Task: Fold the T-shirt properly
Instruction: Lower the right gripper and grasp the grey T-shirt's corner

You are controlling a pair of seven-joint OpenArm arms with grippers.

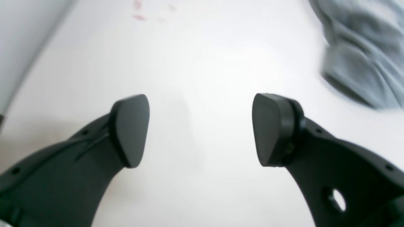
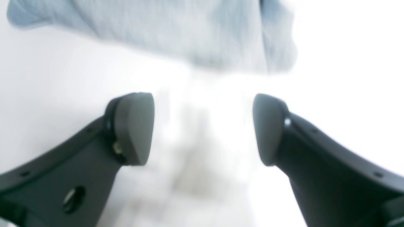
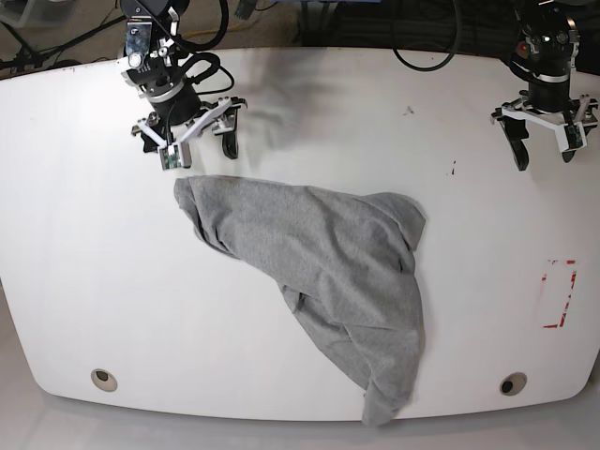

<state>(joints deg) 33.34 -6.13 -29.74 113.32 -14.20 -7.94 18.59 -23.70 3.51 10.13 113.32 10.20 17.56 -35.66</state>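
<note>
Soft, light and limp, the T-shirt [image 3: 319,272] lay crumpled mid-surface, trailing toward the near edge, best pinched at a hem corner; both arms' fingers [image 1: 132,130] gaped wide, holding nothing.

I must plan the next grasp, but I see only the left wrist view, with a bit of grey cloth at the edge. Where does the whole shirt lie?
Observer: The T-shirt lies crumpled across the middle of the white table, one end hanging over the near edge.
Operator: Does the right gripper hold it?
Observer: No. The right gripper is open, just beyond the shirt's far corner.
Operator: And my left gripper?
Observer: The left gripper is open too, well to the side of the shirt, over bare table.
</note>
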